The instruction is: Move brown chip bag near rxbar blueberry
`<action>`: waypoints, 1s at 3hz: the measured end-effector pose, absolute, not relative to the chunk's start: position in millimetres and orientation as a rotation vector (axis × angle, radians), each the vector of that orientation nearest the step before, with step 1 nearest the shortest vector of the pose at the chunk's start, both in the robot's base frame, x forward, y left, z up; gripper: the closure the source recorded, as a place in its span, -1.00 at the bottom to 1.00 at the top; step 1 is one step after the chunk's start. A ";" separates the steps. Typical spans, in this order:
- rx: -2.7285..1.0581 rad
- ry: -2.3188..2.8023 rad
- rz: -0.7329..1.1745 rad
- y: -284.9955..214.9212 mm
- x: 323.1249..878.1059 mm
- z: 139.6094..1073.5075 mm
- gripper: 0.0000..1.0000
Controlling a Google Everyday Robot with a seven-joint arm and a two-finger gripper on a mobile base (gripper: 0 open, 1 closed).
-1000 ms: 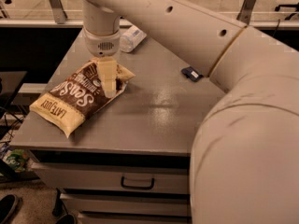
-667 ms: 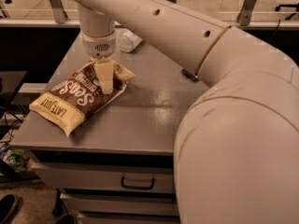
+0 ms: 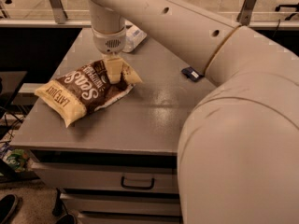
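Bag (image 3: 84, 91) lies flat on the left part of the table (image 3: 154, 120), tilted, lettering up. Gripper (image 3: 114, 72) stands upright on its upper right end, just by the cream corner. Whether it is clamped or merely pressing, I cannot tell. Bottle (image 3: 135, 35) lies near, behind the gripper. Bar (image 3: 191, 73) sits well apart to the right, close by the arm. Advice: confirm a firm hold on the crinkled end, lift low, carry right — set down just beside the bar, not on it.
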State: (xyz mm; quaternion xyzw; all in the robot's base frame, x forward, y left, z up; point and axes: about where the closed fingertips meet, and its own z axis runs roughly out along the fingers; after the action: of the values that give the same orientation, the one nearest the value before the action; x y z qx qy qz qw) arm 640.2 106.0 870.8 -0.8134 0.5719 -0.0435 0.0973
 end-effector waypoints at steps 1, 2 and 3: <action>-2.362 1.740 -0.180 74.4 654.2 884.6 0.90; -2.303 1.801 -0.244 36.1 673.8 899.4 1.00; -2.231 1.883 -0.320 -10.4 697.3 913.3 1.00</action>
State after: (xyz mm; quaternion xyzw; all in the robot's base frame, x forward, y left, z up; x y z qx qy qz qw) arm 697.3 -10.4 913.3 -0.7556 0.6379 -0.1083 0.1020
